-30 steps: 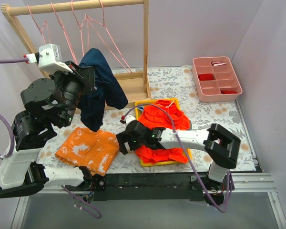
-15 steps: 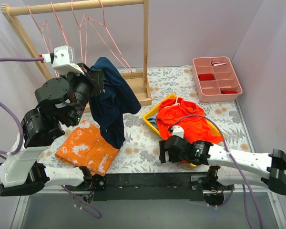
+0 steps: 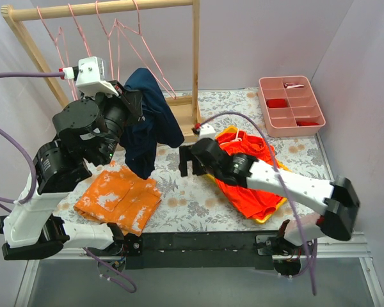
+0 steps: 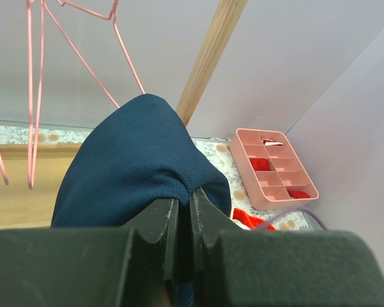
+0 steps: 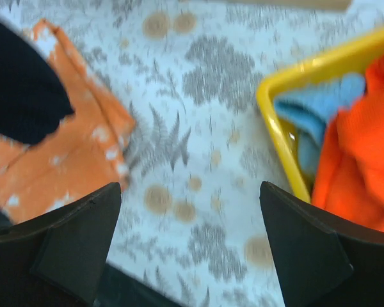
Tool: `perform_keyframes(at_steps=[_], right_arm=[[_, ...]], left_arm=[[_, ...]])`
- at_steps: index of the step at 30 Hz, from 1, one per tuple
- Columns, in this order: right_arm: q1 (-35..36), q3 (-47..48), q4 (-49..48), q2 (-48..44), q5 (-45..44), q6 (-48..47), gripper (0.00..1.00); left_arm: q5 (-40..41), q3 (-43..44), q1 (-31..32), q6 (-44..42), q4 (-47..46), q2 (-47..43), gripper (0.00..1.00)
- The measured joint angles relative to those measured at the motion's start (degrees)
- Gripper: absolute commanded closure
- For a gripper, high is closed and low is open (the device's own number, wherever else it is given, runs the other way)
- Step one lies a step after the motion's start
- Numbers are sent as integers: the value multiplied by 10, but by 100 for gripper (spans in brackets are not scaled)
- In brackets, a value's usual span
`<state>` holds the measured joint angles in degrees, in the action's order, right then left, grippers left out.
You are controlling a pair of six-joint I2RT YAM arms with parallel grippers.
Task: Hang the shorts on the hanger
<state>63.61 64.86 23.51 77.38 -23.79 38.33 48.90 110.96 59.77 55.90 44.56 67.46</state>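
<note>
My left gripper point(image 3: 132, 102) is shut on the dark navy shorts point(image 3: 147, 121) and holds them up in the air in front of the wooden rack; they hang down over the table. In the left wrist view the shorts point(image 4: 131, 163) bulge out of the closed gripper point(image 4: 184, 203). Several pink wire hangers point(image 3: 125, 35) hang on the rack's rail, just behind and above the shorts; they also show in the left wrist view point(image 4: 35, 77). My right gripper point(image 3: 189, 160) is open and empty, low over the table between the shorts and the yellow tray; the right wrist view point(image 5: 187, 224) shows only tablecloth between its fingers.
An orange cloth with white blotches point(image 3: 118, 198) lies at the front left. A yellow tray point(image 3: 212, 176) holds bright orange-red clothes point(image 3: 253, 176). A pink divided box point(image 3: 291, 105) stands at the back right. The wooden rack's post point(image 3: 196, 61) stands by the shorts.
My right arm swung from the table's front up to the middle, beside the tray, which shifted with its clothes. My left gripper with the shorts moved slightly to the right.
</note>
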Motion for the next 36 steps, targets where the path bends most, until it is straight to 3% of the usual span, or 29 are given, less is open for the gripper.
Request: perform_keyframes(at_steps=[8, 18, 22, 28, 36], right_arm=[[-99, 101, -122, 225, 56, -138, 4], [-142, 127, -188, 338, 153, -226, 6], [-133, 77, -232, 315, 165, -223, 6], [-120, -73, -267, 184, 153, -170, 6], [-113, -218, -225, 15, 123, -76, 6]], left_arm=[[0, 32, 0, -4, 0, 5, 100], [-3, 34, 0, -3, 5, 5, 100], [-3, 23, 0, -3, 3, 0, 100], [-3, -5, 0, -4, -1, -14, 100], [-3, -29, 0, -3, -2, -16, 100]])
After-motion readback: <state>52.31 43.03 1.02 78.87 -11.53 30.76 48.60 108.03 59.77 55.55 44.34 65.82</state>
